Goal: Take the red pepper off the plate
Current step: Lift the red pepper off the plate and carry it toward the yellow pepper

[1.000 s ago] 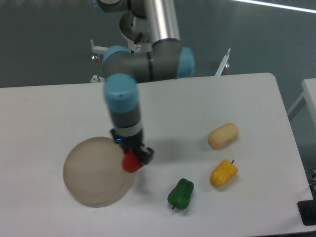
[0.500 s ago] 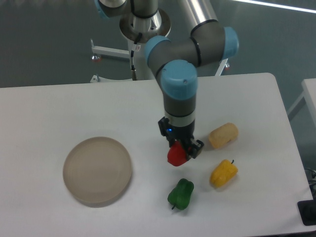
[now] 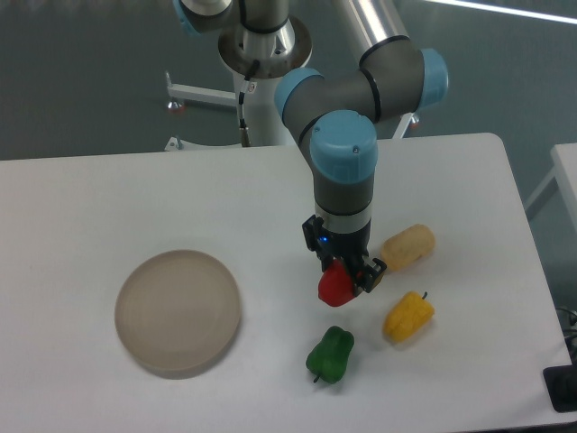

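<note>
Landmark: the plate (image 3: 178,312), a round beige-tan disc with a low rim, on the white table (image 3: 108,207) toward its left front. Same spot as one second ago; nothing lies on it now.

Item 1: the gripper (image 3: 347,275), pointing down from the grey and light-blue arm (image 3: 343,162). Its jaws are closed on the red pepper. One second ago it hung at the plate's right rim; half a second ago it was already well right of the plate; now it sits slightly further right and a touch lower in the picture.

Item 2: the red pepper (image 3: 336,286), small, glossy, held between the fingers, off the plate and well to its right. It is held clear of the table. One second ago it was over the plate's right edge.

Item 3: the green pepper (image 3: 330,354), right of the plate, nearer the front edge, just below the red pepper and apart from it. Unmoved.

Item 4: the yellow pepper (image 3: 408,316), further right of the plate than the green one, beside the gripper. Unmoved.

Item 5: a pale tan oblong piece (image 3: 407,248), farthest right of the plate, close by the gripper's right side. Unmoved.
</note>
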`<state>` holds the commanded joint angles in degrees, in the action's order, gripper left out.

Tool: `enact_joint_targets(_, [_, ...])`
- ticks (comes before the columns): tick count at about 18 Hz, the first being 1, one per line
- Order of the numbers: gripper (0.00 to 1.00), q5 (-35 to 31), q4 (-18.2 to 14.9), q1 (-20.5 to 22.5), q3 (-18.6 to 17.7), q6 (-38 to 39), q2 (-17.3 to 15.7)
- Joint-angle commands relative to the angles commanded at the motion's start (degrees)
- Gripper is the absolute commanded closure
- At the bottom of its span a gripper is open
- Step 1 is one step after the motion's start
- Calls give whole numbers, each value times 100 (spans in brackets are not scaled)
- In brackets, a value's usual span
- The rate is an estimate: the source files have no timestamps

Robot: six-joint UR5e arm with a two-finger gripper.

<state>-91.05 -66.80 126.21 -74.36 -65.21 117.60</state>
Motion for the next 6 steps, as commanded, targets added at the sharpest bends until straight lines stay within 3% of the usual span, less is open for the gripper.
enact_joint_targets(6, [40, 9, 9, -9, 44, 0, 17])
